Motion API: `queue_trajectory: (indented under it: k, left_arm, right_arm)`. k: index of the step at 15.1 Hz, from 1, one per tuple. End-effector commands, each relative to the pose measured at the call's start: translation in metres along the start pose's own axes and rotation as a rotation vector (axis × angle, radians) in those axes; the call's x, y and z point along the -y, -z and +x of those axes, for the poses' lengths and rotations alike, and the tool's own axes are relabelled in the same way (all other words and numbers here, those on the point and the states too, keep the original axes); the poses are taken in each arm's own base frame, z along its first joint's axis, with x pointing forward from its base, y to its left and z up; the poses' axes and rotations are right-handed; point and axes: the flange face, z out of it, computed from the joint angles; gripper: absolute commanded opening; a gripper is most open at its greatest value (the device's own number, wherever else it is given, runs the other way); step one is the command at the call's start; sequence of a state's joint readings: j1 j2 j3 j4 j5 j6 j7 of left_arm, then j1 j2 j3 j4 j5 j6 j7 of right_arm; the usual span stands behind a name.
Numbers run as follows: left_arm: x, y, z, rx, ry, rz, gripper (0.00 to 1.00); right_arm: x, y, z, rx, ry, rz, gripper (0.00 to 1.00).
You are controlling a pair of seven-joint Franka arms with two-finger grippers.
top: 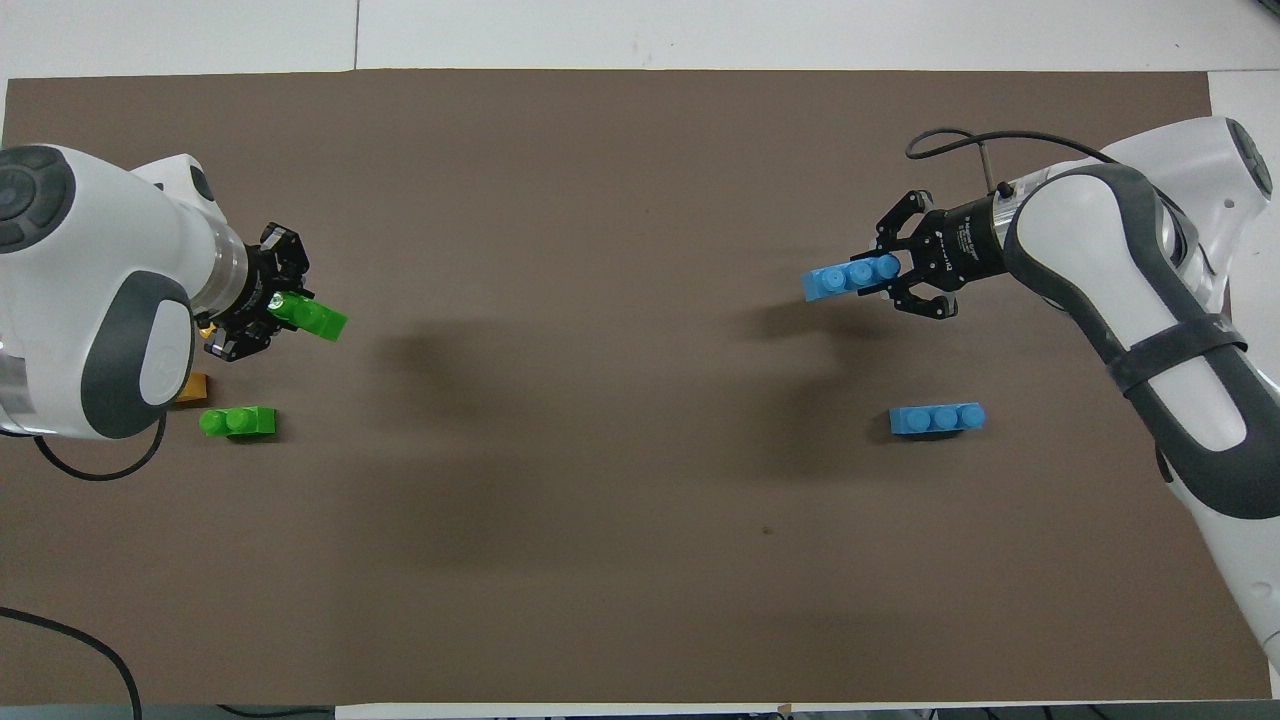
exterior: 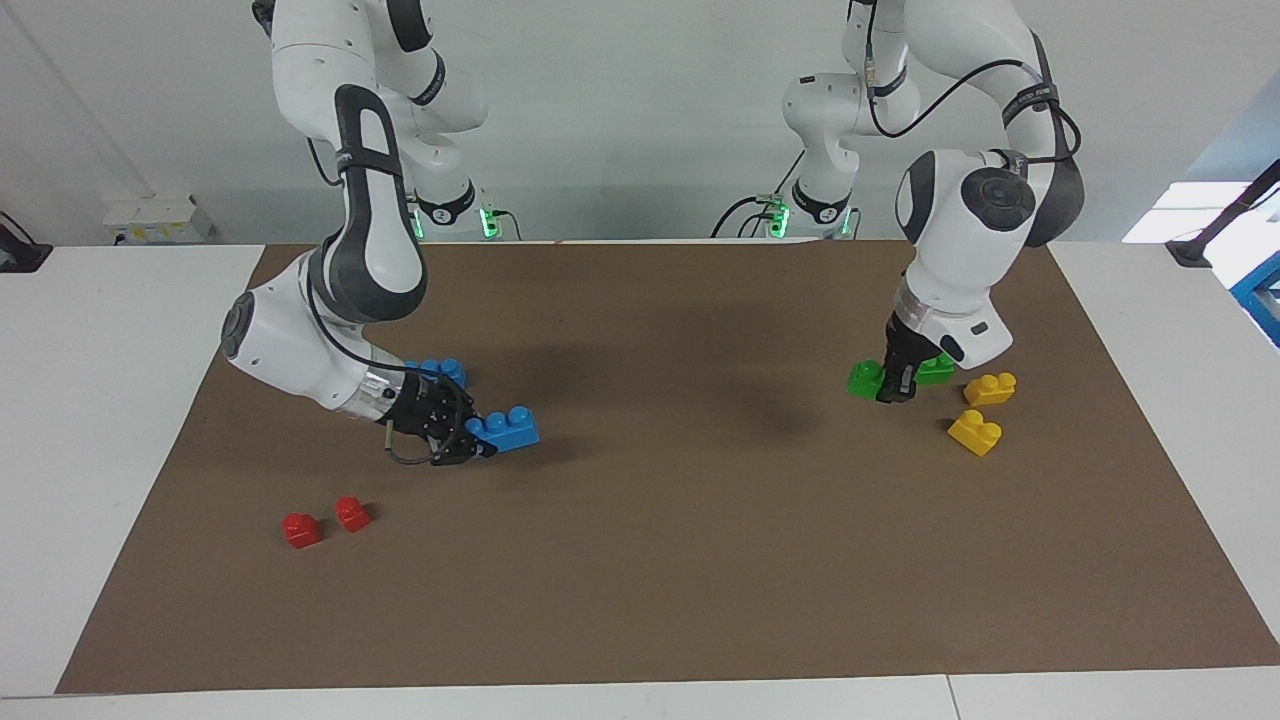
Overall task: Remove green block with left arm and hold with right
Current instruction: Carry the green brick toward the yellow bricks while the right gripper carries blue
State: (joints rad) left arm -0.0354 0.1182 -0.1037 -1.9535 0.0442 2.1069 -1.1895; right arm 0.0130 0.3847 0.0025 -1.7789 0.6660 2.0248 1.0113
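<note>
Left hand (exterior: pixel 893 385), a black two-finger claw on a glossy white jointed arm, is clamped on the green block (exterior: pixel 866 378), a small bright plastic brick with rounded studs, carried over the matte brown mat (exterior: pixel 700 560) toward the left arm's end of the desk (exterior: pixel 100 420). Beside it on the mat lie a second green brick (top: pixel 238 422) and two yellow stepped bricks (exterior: pixel 975 431), also smooth moulded plastic. Right hand (exterior: pixel 470 440), of the same build with a thin black cable looped at its wrist, is clamped on one end of a long blue three-stud brick (exterior: pixel 505 428), which juts out level over the mat toward the middle. Another blue three-stud brick (top: pixel 937 418) lies flat on the mat nearby, and two small red rounded-stud bricks (exterior: pixel 325 522) sit close together farther from the robots.
</note>
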Motion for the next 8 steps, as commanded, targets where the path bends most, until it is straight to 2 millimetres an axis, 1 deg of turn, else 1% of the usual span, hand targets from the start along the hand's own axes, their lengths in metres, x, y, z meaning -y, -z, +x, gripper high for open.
queue_trajectory:
  k: [1,2,3,4,6,8]
  left_arm:
    - [0.022,-0.024,0.006,0.005,-0.107,-0.019,0.00]
    - [0.027,-0.035,0.020,0.004,-0.089,-0.023,0.00]
    - [0.029,-0.039,0.026,-0.001,-0.094,-0.033,0.00]
    - [0.029,-0.043,0.027,-0.001,-0.120,-0.034,0.00]
    - [0.030,-0.055,0.032,-0.003,-0.131,-0.039,0.00]
    - [0.029,-0.065,0.035,-0.007,-0.128,-0.051,0.00]
  right_arm:
    - [-0.030,-0.009,0.030,-0.005,0.065,-0.033,0.00]
    - [-0.038,-0.009,0.041,-0.009,0.079,-0.030,0.00]
    - [-0.041,-0.006,0.049,-0.012,0.080,-0.028,0.00]
    - [-0.044,-0.004,0.054,-0.019,0.078,-0.036,0.00]
    - [-0.049,0.007,0.070,-0.035,0.067,-0.039,0.00]
    - [-0.051,0.009,0.075,-0.039,0.072,-0.039,0.00]
